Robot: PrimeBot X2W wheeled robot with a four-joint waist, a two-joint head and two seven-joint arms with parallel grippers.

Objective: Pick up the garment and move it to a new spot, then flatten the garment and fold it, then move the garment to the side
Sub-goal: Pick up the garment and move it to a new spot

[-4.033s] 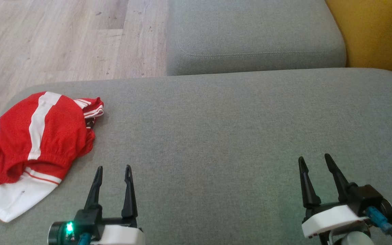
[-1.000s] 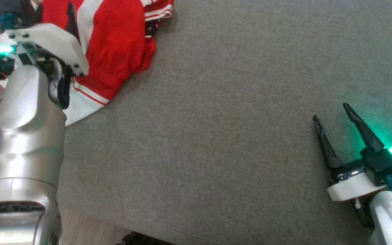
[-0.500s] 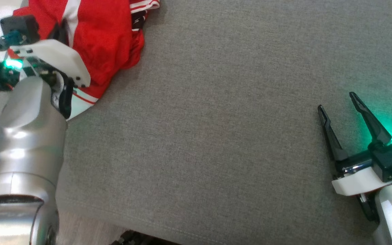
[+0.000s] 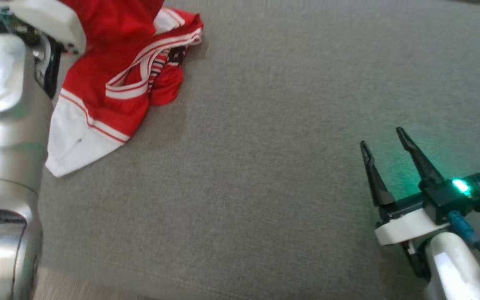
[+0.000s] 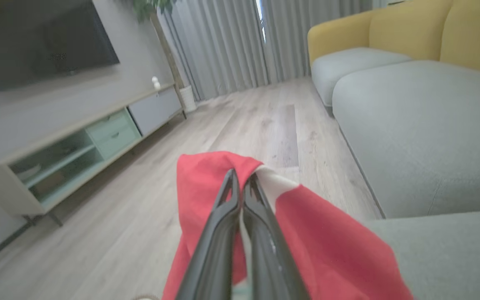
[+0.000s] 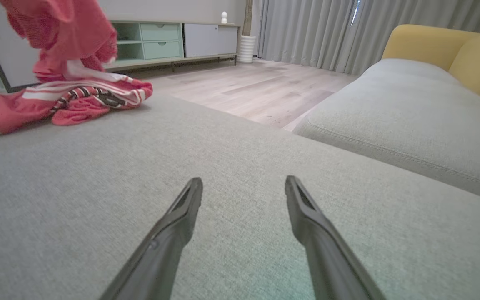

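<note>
Your left gripper (image 5: 240,180): fingers pinched on red-and-white garment (image 4: 111,62), partly raised at left edge of sofa seat (image 4: 265,166). Your right gripper (image 4: 382,138): fingers spread, empty.

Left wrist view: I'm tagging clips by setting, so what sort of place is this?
Most likely a home living room: a grey and yellow sofa, a low TV cabinet under a wall screen, and long curtains.

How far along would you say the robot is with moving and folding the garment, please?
Done: the left hand is shut on the red-and-white garment. In hand: the lift, one end raised while the white hem lies on the grey cushion. Left: carrying it to a new spot, flattening, folding, moving it aside; the right hand is open, apart from it.
</note>
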